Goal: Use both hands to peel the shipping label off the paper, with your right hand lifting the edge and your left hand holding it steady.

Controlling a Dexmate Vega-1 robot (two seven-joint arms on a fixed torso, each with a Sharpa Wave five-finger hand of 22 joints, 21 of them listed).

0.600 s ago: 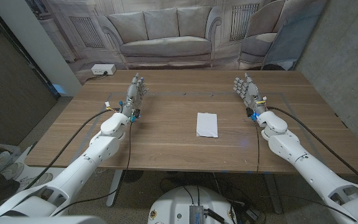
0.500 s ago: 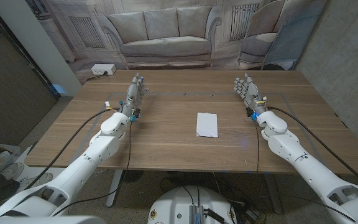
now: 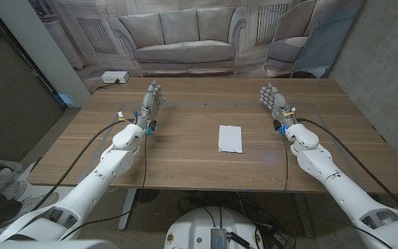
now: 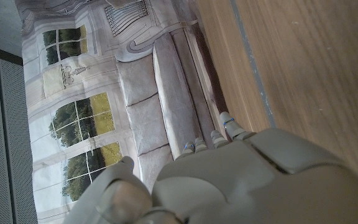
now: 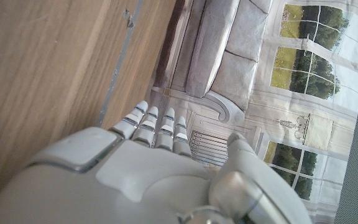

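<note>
A white sheet of paper (image 3: 230,138) with the shipping label lies on the wooden table (image 3: 185,155), a little right of the middle. My left hand (image 3: 150,104) stands at the far left of the table, fingers stretched away from me and holding nothing. My right hand (image 3: 273,102) stands at the far right in the same pose, fingers apart and empty. Both hands are well apart from the paper. In the left wrist view my left hand (image 4: 229,180) is seen from behind, and so is my right hand (image 5: 142,174) in the right wrist view.
A white power strip (image 3: 114,77) sits at the table's far left corner. Cables (image 3: 95,142) run along both arms over the table. A backdrop printed with a sofa (image 3: 182,31) hangs behind the table.
</note>
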